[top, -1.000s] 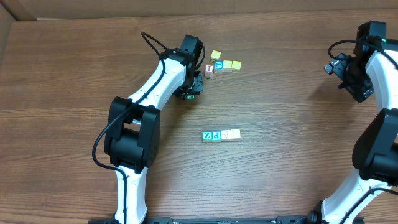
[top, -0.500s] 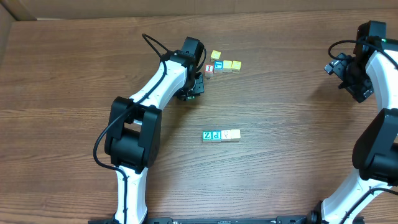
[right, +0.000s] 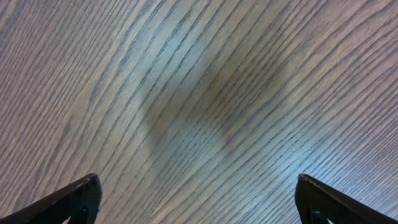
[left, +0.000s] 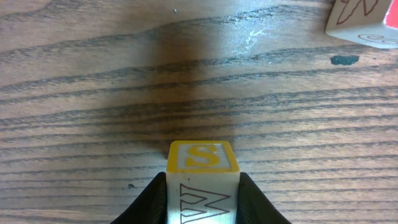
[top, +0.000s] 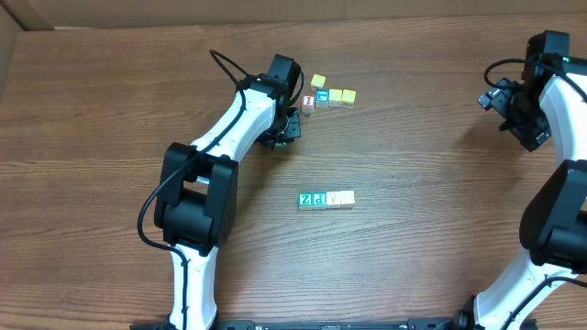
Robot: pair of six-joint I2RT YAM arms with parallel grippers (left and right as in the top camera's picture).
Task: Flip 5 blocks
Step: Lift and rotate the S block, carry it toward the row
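L jaws grip S cube (left: 202, 167); red-letter cube (left: 367, 22) close by.

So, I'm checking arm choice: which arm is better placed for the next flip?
Left. The left gripper clamps a block and sits nearer the row. The right gripper hangs open over the table, far to the side.

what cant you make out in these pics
- S block: lower part cut by left wrist frame edge; hidden under the left gripper overhead.
- Row of blocks: right two faces too small overhead.
- Red-letter cube: cut by left wrist corner.
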